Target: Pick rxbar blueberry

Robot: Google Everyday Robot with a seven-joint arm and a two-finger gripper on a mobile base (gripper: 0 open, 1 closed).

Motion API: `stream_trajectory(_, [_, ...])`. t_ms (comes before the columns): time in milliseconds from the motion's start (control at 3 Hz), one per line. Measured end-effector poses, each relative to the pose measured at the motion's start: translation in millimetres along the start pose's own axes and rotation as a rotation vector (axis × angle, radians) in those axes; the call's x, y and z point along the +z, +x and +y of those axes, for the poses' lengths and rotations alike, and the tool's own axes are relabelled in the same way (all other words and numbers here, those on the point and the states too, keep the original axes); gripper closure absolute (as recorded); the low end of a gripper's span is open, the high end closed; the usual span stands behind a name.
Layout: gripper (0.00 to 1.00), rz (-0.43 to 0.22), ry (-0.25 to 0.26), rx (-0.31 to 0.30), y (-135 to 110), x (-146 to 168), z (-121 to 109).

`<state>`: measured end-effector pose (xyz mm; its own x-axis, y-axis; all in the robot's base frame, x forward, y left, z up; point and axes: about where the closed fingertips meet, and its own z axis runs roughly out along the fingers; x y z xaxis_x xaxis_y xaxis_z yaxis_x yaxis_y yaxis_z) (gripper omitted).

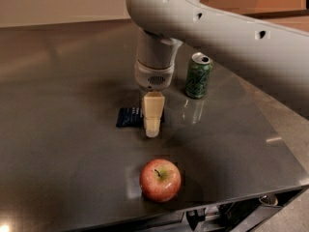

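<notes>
The gripper (152, 128) points straight down at the right end of the rxbar blueberry (129, 117), which lies flat on the dark table (58, 139). Whether the gripper is spread or clamped cannot be told from here. A green soda can (198, 76) stands farther right, and a red apple (160, 180) sits nearer.

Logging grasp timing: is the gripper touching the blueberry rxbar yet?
Cannot tell. In the camera view the gripper overlaps one end of the rxbar blueberry, hiding it; neither contact nor a gap shows.
</notes>
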<state>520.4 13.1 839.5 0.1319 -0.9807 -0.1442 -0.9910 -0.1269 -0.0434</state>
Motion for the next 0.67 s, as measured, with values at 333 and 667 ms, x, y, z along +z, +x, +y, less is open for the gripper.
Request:
stream_trajectory(333, [0.00,0.016,-0.011,-0.003,-3.9,10.2,4.3])
stream_trajectory(667, [0.16,0.029,-0.021,-0.005,-6.2,15.7,7.7])
